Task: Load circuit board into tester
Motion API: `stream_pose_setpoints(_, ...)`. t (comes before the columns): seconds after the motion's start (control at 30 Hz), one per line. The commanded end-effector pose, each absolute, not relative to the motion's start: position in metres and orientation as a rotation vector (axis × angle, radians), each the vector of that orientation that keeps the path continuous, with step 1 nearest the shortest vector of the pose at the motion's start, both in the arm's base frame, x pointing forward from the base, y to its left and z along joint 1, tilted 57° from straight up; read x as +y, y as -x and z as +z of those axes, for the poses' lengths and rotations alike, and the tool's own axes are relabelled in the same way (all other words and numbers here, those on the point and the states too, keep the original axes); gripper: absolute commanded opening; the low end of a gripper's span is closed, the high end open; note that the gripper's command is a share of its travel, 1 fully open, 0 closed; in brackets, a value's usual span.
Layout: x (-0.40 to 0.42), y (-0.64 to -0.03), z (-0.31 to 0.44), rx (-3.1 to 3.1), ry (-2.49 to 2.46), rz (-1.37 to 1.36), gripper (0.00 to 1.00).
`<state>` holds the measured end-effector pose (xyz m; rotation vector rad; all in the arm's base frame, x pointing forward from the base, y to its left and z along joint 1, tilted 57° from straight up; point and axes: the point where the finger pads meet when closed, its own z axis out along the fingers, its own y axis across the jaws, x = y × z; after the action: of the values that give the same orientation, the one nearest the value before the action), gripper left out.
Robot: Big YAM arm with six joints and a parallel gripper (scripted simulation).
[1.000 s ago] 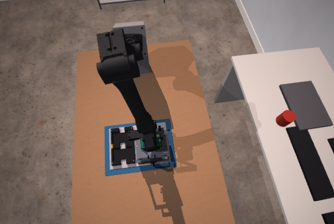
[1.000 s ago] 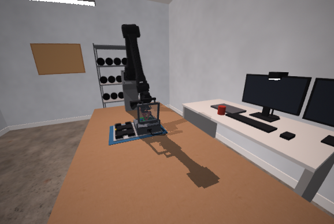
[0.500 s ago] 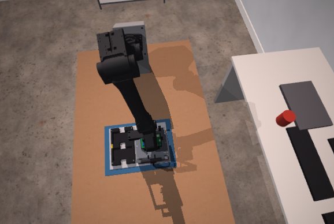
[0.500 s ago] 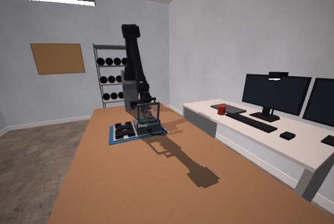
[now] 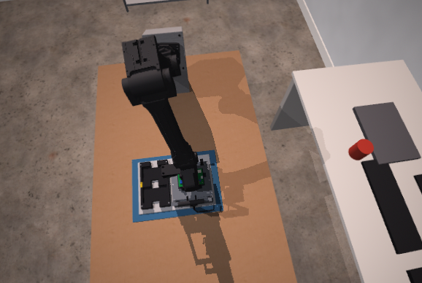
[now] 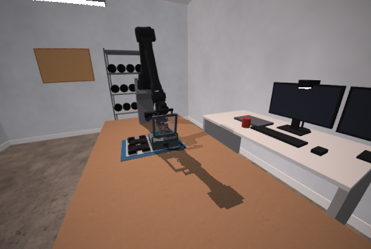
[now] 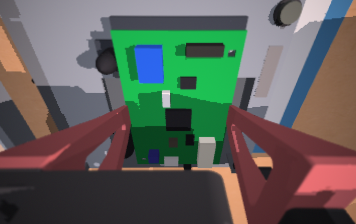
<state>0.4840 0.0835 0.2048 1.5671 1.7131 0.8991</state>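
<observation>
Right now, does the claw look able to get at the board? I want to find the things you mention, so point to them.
Yes, probably: the claw (image 5: pixel 190 179) (image 6: pixel 162 129) (image 7: pixel 178 112) is over the board (image 5: pixel 201 178) (image 6: pixel 160 132) (image 7: pixel 150 112), a finger at each long edge, and the lid (image 6: pixel 176 125) stands raised. I can't tell whether both fingers touch.

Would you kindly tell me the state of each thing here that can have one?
gripper: fingers beside board edges, grip unclear
circuit board: face up over tester, seating unclear
lid: open, raised
tray: no board visible
near monitor: screen dark
</observation>
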Motion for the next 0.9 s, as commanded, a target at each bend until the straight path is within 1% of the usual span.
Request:
stream_pose_setpoints(0.0,0.0898,-0.4777,0.2273,1.699,-1.540,0.938,0.72)
stream_pose_setpoints(0.87,0.0895,-0.4747,0.2252,1.698,-1.543,0.938,0.72)
